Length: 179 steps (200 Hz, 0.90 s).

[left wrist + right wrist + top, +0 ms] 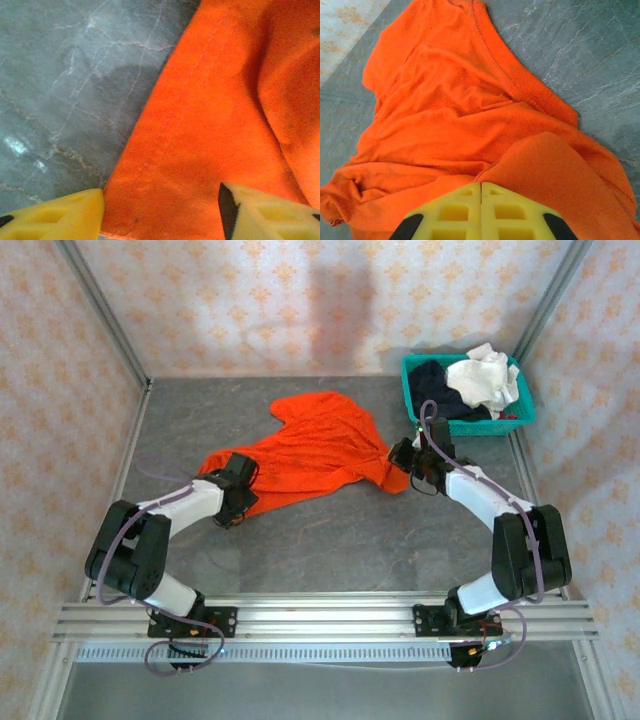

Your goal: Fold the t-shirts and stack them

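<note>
A bright orange t-shirt (pixel 320 445) lies crumpled mid-table. My left gripper (pixel 238 478) sits at its left lower edge. In the left wrist view the yellow fingers (pixel 55 215) stand well apart, open, with the shirt's hemmed edge (pixel 215 110) lying flat between them. My right gripper (pixel 405 455) is at the shirt's right edge. Its yellow fingers (pixel 481 184) are pressed together, and folds of orange cloth (pixel 445 115) run into their tips, pinched there. A white t-shirt (pixel 485 380) and a dark navy one (pixel 440 390) are heaped in the basket.
A teal mesh basket (pixel 470 428) stands at the back right corner. The grey marbled table (pixel 340 540) is bare in front of the shirt. Patterned walls and metal posts close in the left, back and right sides.
</note>
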Tool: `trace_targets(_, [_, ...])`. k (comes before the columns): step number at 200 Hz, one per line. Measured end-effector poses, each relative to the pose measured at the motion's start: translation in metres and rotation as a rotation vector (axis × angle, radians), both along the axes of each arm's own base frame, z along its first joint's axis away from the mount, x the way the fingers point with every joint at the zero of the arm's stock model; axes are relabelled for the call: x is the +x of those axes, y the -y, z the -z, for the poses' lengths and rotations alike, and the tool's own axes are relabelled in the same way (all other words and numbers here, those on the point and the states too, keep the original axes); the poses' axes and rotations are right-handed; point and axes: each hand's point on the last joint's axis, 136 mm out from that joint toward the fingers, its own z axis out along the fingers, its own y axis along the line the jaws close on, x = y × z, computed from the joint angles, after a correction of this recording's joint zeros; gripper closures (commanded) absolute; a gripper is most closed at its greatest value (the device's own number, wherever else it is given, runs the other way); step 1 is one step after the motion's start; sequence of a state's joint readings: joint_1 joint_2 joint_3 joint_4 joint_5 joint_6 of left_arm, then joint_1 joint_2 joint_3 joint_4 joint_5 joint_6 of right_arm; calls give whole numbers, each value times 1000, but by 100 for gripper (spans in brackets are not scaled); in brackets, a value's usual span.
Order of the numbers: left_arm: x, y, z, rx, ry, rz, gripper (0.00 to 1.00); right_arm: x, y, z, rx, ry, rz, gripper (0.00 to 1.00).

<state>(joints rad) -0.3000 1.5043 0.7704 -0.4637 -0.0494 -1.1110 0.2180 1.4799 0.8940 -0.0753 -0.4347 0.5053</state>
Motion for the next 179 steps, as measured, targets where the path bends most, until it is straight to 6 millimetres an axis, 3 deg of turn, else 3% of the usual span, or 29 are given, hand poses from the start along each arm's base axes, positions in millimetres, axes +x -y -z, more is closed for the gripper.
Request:
trace_targets(46, [-10, -6, -17, 19, 8, -33, 44, 0, -1, 0, 0, 0, -2, 99])
trace_targets(122, [-18, -5, 8, 25, -98, -61, 58, -1, 0, 1, -2, -6, -2, 100])
trace_targets(140, [-19, -5, 10, 33, -119, -61, 68, -2, 0, 2, -3, -9, -2, 99])
trace_targets(171, [-24, -8, 10, 49, -146, -60, 100, -3, 0, -1, -3, -6, -3, 99])
trace_targets(179, [-24, -8, 10, 49, -145, -63, 100, -4, -1, -2, -4, -3, -7, 99])
